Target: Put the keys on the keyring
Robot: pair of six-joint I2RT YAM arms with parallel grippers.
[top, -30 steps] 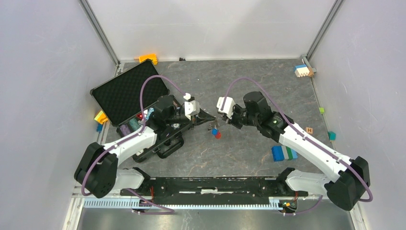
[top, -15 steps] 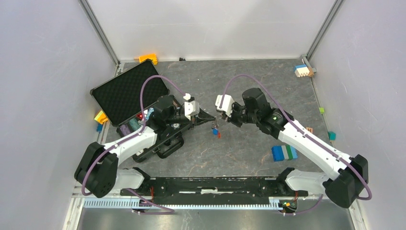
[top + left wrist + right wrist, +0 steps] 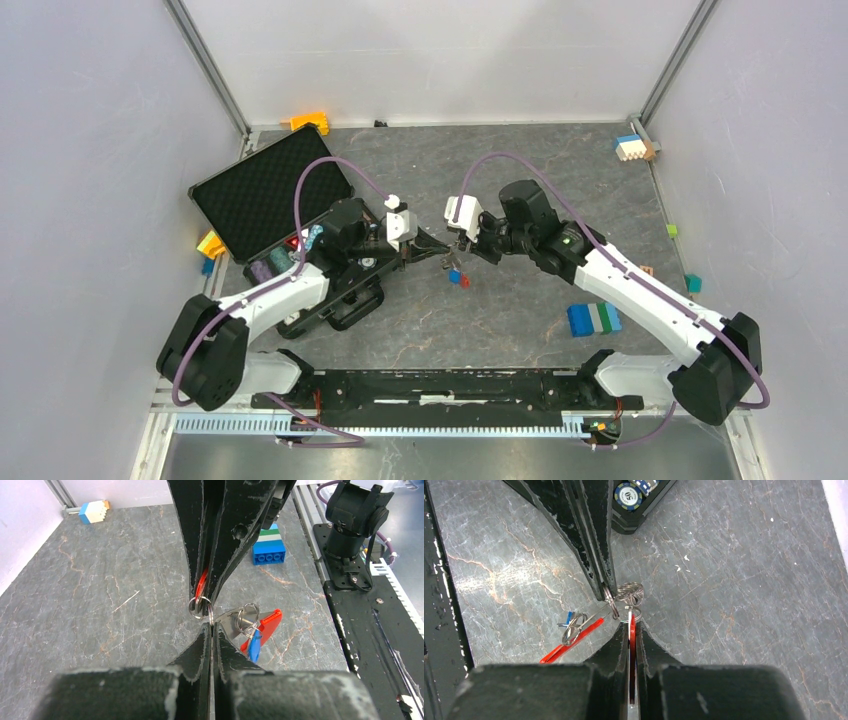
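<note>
**Grey desk (image 3: 520,170): keyring (image 3: 629,592) held at both ends**

Above the desk's middle, my left end effector (image 3: 212,628) is pinched together on the keyring's small ring (image 3: 611,604), and my right end effector (image 3: 630,626) is clamped on its red clip (image 3: 631,642). The keys (image 3: 260,630) dangle just beside them.

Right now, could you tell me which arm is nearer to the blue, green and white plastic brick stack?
Right. The right arm passes close beside the brick stack, on its far side. The left arm lies well off to the stack's left, over the open black case.
</note>
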